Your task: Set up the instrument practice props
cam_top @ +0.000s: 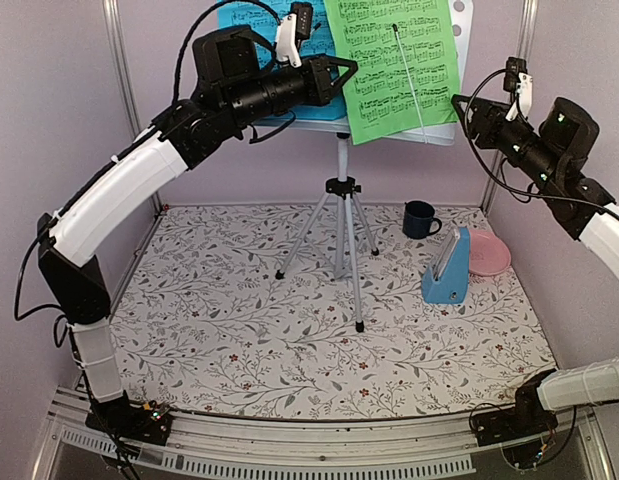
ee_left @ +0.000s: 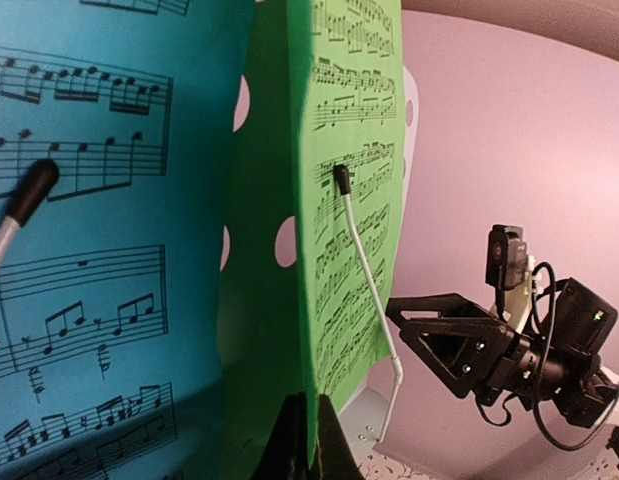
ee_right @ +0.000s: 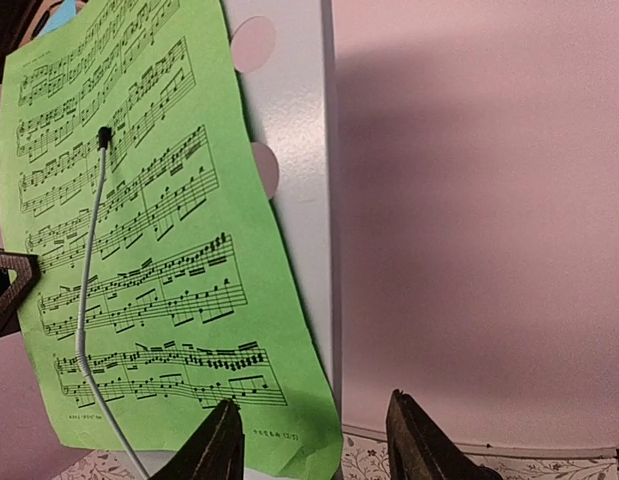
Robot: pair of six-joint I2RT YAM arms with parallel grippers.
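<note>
**A:** What is the room like?

**B:** In the top view, pale lilac walls close in a surface (cam_top: 239, 330) covered with a white cloth printed with leafy sprigs. At upper centre stands the pale blue-grey perforated music stand (cam_top: 343, 225) on its silver tripod. A blue music sheet (cam_top: 251, 22) lies on the left half of its desk. A green music sheet (cam_top: 394, 65) lies on the right half, tilted, under a white wire retainer (cam_top: 409, 75). The small blue pyramid metronome (cam_top: 447, 272) stands right of centre, just beside a pink plate (cam_top: 492, 252). A dark blue mug (cam_top: 419, 219) sits further back.

**A:** And the arms?

**B:** The left arm's fingers (cam_top: 341, 72) meet the green sheet's left edge. The right arm's fingers (cam_top: 458, 103) hang near its right edge, apart from it.

**A:** What about the left wrist view?

**B:** At bottom centre the fingers are pressed together, pinching the green sheet's left edge. The blue sheet fills the left of the frame.

**A:** And the right wrist view?

**B:** The fingers are spread along the bottom of the frame with the green sheet's lower right corner between them. The green sheet is at upper left, with the stand's bare panel beside it.

**A:** Which step is this?

**B:** Seating the green sheet, I'd judge. The next move calls for squaring it on the ledge before the left arm lets go, and the right arm could steady the far edge.
</note>
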